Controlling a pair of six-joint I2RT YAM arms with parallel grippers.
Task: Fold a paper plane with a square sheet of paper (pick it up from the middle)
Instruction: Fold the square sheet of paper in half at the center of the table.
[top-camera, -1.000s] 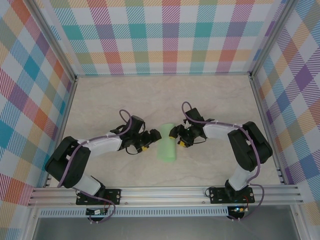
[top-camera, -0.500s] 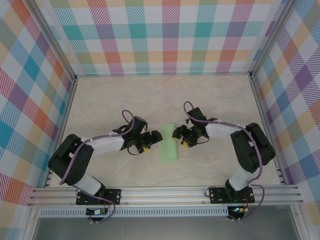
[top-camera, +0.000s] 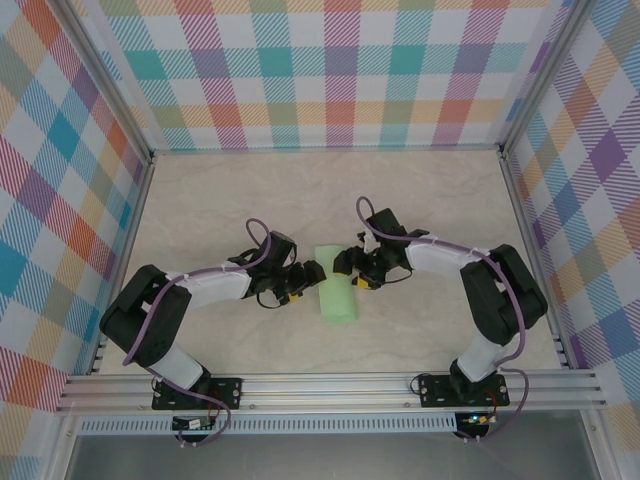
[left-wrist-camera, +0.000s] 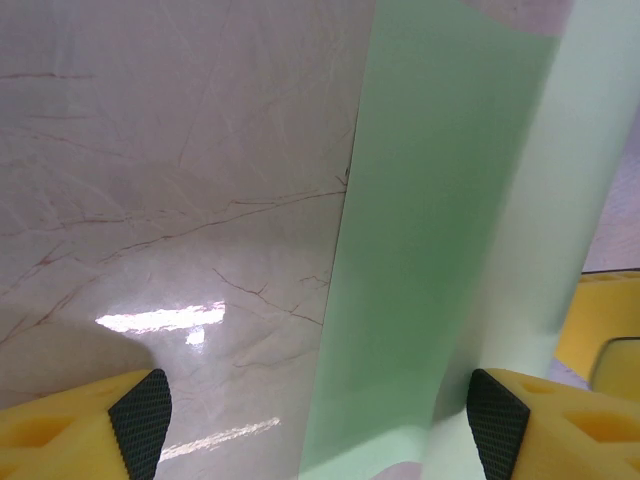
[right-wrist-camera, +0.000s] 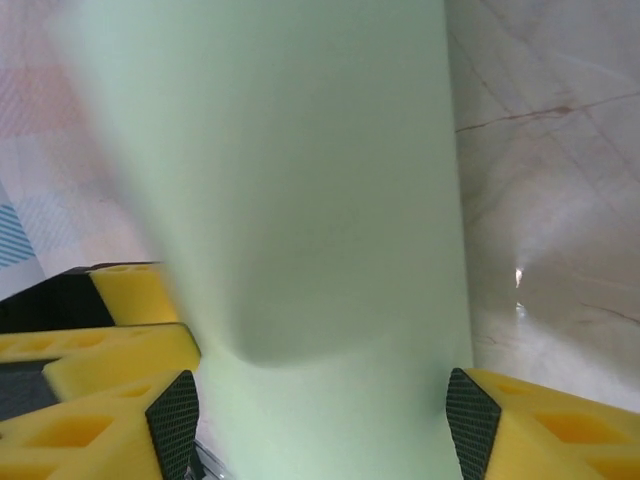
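Item: the square sheet of paper (top-camera: 337, 292), pale mint, bowed into a narrow strip and resting on the marbled table (top-camera: 200, 200). Long axis: ran from my bases toward the back wall.

Left gripper (top-camera: 312, 272): at the sheet's left edge, toward its far end. Jaws stood wide, the sheet's edge between them, nearer the right pad.

Right gripper (top-camera: 349, 266): at the sheet's right edge, opposite. Jaws parted astride the raised sheet; pad contact I could not tell.

Both were equally near.

Far table (top-camera: 300, 190) open; centre blocked: sheet (top-camera: 337, 297) between left end effector (top-camera: 312, 273), right end effector (top-camera: 347, 268).
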